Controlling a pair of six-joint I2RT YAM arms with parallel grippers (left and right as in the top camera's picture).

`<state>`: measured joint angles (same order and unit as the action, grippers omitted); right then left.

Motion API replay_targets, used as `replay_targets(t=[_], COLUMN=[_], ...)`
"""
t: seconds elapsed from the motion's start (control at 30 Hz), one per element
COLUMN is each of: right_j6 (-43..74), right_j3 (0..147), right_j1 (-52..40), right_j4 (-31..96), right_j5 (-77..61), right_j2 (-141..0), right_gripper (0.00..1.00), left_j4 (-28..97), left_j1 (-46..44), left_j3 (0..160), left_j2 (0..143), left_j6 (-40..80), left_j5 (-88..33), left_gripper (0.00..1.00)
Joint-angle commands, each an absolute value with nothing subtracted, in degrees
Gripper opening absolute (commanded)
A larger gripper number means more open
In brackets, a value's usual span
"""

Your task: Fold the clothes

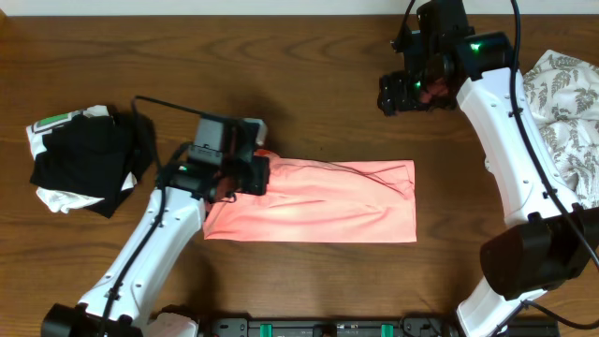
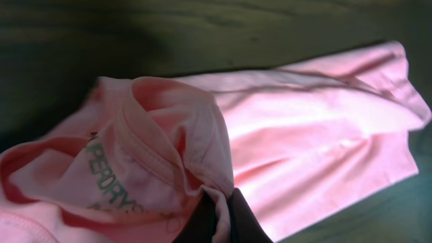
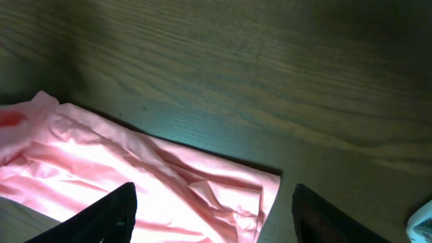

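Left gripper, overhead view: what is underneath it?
The left gripper sits over the left end of the salmon-pink T-shirt. The wrist view shows its shut fingers pinching bunched collar fabric. How that end lies on the table is covered by the gripper.

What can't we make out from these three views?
- Overhead: the left tool and the pink T-shirt's left end are hidden under the wrist housing.
- Overhead: the leaf-print garment is cut off by the right edge.
- Left wrist: the neck label print is half lost in folds.
- Right wrist: the right tool's fingers run off the bottom edge.
- Overhead: the black-and-white bundle is too crumpled to identify.
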<state>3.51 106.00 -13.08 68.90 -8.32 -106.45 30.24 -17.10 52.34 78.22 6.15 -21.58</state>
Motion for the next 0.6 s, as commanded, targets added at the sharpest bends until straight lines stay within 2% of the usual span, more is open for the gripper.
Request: replay_targets(t=[0.0, 0.57], right_j6=[4.27, 4.78], right_j3=[105.51, 105.51], right_j1=[-12.64, -12.71], right_j4=[68.66, 68.62], right_j5=[-8.38, -8.4], right_j2=[-106.1, -106.24], right_gripper=[0.72, 0.72], left_j4=[30.17, 26.24], left_j1=[-20.23, -32.91], left_j3=[53.49, 53.47], left_j2=[77.73, 80.6], left_j6=[6.52, 8.08], left_j5=[-21.32, -14.26], left_gripper=[0.06, 0.06])
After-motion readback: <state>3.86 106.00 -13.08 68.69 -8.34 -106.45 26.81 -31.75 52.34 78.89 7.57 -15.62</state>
